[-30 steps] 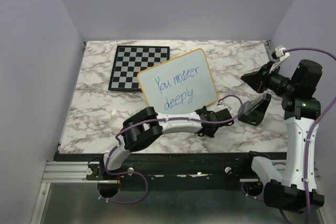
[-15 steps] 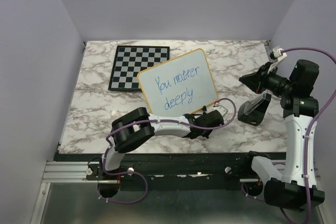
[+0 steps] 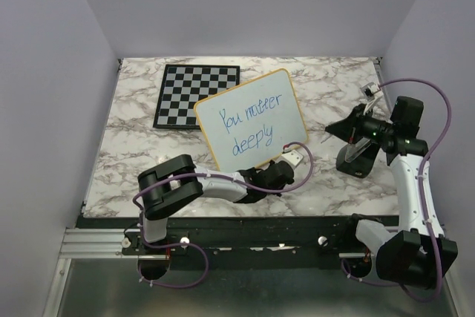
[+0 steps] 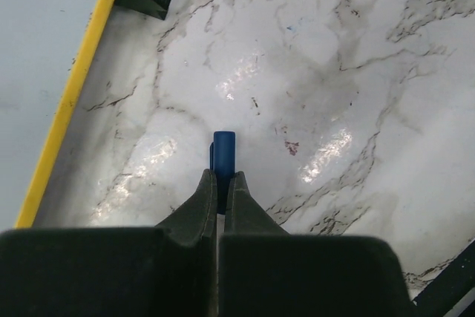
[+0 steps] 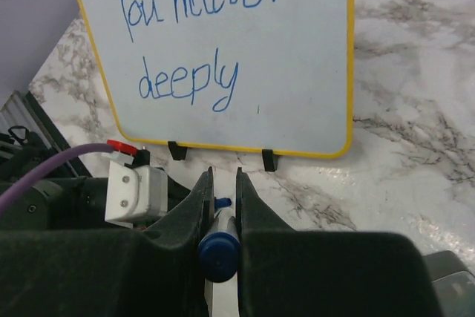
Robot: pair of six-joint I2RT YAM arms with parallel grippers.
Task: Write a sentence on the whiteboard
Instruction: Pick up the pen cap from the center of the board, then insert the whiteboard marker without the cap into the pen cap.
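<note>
The whiteboard (image 3: 252, 120) stands tilted on small black feet at mid-table, its yellow frame (image 4: 70, 98) showing in the left wrist view. The sentence (image 3: 251, 125) in blue reads "You matter deeply" on two lines, clear in the right wrist view (image 5: 200, 27). My left gripper (image 3: 278, 177) is low over the marble just in front of the board, shut (image 4: 221, 176) on a small blue cap (image 4: 223, 150). My right gripper (image 3: 338, 128) is right of the board, facing it, shut (image 5: 221, 176) on a white marker with a blue end (image 5: 219, 254).
A black-and-white chessboard (image 3: 197, 94) lies flat behind the whiteboard at the back left. A black block (image 3: 356, 157) stands on the marble under my right wrist. The left wrist's white camera mount (image 5: 133, 187) sits below the board's feet. Walls enclose the table.
My left arm has drawn back to the left along the board's front edge. My right arm has come down and leftward toward the board. The board and writing have not changed.
</note>
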